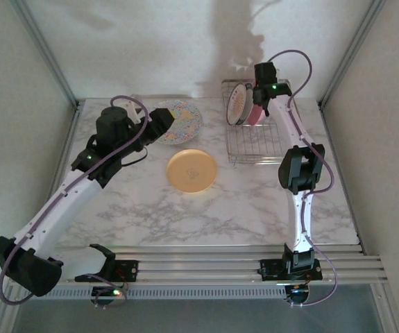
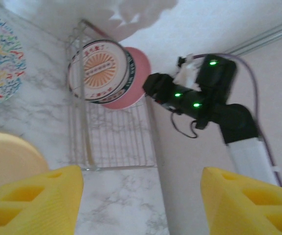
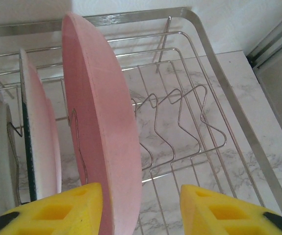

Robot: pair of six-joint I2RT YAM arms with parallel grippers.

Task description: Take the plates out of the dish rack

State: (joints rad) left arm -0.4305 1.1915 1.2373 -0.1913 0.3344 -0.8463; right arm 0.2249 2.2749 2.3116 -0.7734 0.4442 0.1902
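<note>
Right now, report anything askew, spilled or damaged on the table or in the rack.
Nothing stands out. The pink plate and the white plate stand upright in the dish rack; the tan plate lies flat on the table, the speckled plate beyond it. No chips or spills visible.

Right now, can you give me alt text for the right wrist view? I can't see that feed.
A pink plate stands on edge in the dish rack, between the open yellow fingers of the right gripper. A dark-rimmed plate stands just left of it.
</note>
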